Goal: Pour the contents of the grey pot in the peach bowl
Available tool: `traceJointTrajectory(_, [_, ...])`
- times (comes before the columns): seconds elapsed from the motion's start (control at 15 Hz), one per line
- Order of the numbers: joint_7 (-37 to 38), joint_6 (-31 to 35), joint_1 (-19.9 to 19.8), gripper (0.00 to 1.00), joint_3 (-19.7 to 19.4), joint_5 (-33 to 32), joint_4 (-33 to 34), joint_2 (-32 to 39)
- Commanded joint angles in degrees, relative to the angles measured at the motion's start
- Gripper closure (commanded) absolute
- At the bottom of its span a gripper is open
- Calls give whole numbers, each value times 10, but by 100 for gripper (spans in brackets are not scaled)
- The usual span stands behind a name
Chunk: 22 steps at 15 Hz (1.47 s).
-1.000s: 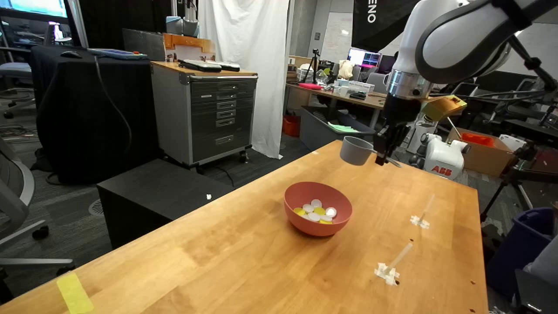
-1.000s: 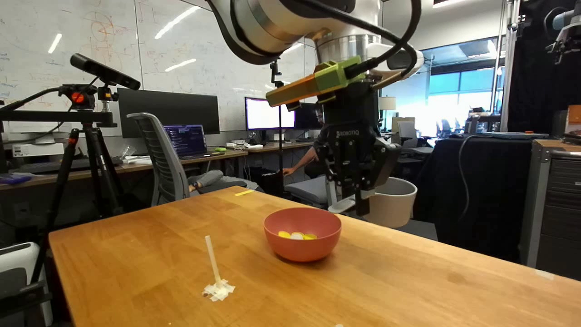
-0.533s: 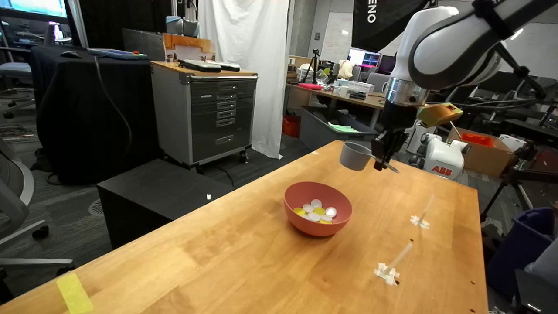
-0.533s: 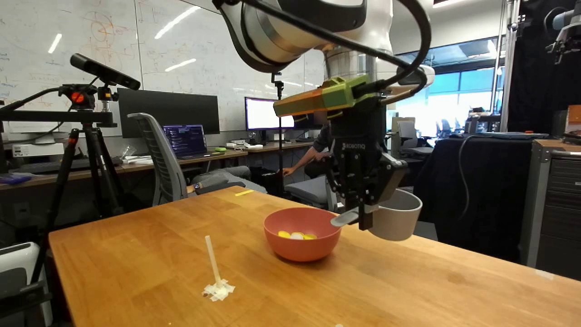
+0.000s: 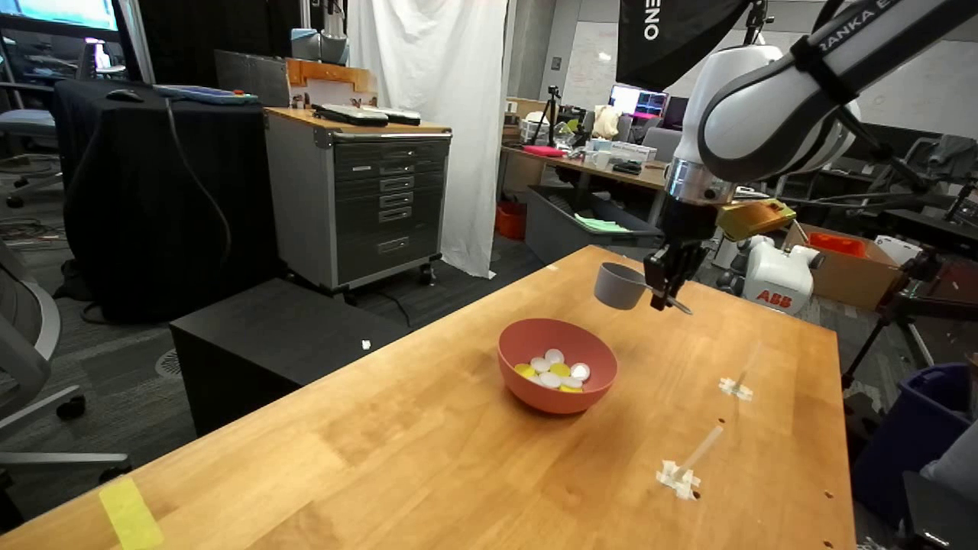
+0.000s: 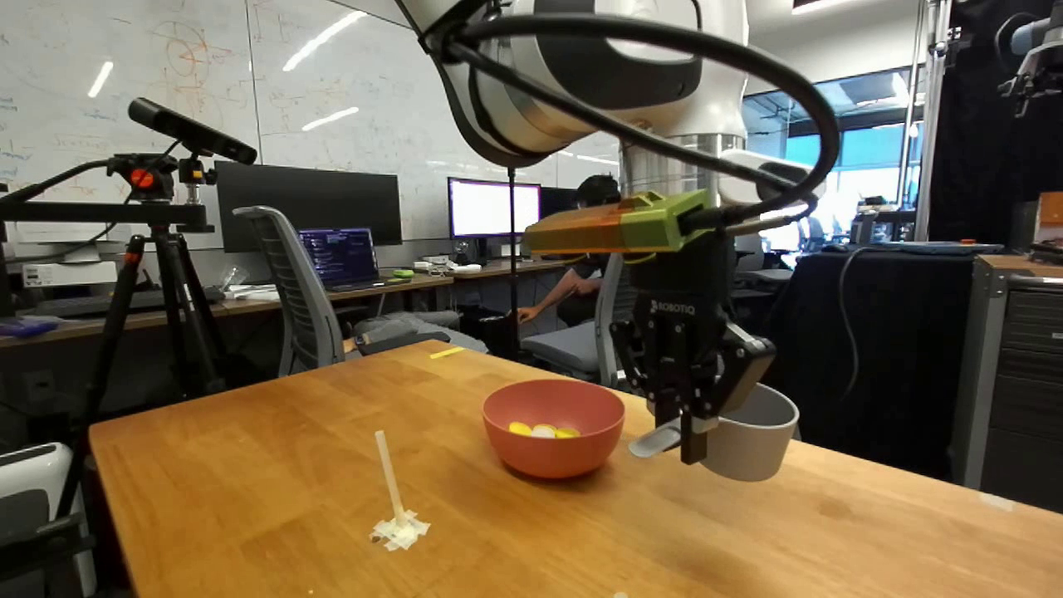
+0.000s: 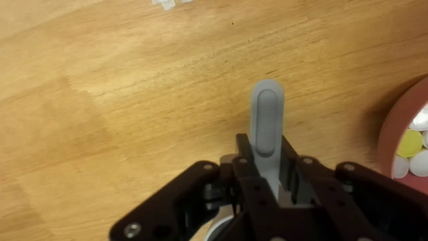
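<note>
Wooden table [image 5: 344,458], biggest thing here, runs from near left to far right in an exterior view. White-and-grey arm [image 5: 779,126] reaches over it from the right, same view. Black gripper [image 7: 265,142] at the arm's end, fingers [image 7: 243,147] pointing down. Peach bowl [image 6: 552,457] sits on the table, left of the gripper in both exterior views; cut off by the right edge in the wrist view. Grey pot [image 6: 747,448], a good deal smaller, is right of the bowl and apart from it in both exterior views, about upright, looks to be off the table, its floor out of sight. Gripper clamped on the pot's flat handle [image 7: 266,117], one finger each side, handle end poking out past them. Thin pale stick [image 6: 388,469], leaning slightly, left of the bowl and nearer in an exterior view, white tape [image 6: 400,531] round its foot. Strip of yellow tape [image 5: 130,512] on the table, near left. Smallest: white and yellow discs [image 5: 559,370], several, lying together inside the bowl
</note>
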Motion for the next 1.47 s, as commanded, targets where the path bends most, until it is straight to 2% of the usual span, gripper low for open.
traceJointTrajectory(0.0, [-9,27,-1,94,-1,5,20,29])
traceJointTrajectory(0.87, [-1,74,9,94,-12,-27,12,83])
traceJointTrajectory(0.93, [0,73,9,89,-12,-27,12,83])
traceJointTrajectory(1.0, [0,74,9,70,-13,-29,12,83])
traceJointTrajectory(1.2, [0,74,9,51,-14,-34,12,83])
traceJointTrajectory(1.27, [0,74,10,40,-14,-36,12,84])
traceJointTrajectory(1.4, [0,73,10,41,-14,-37,11,83])
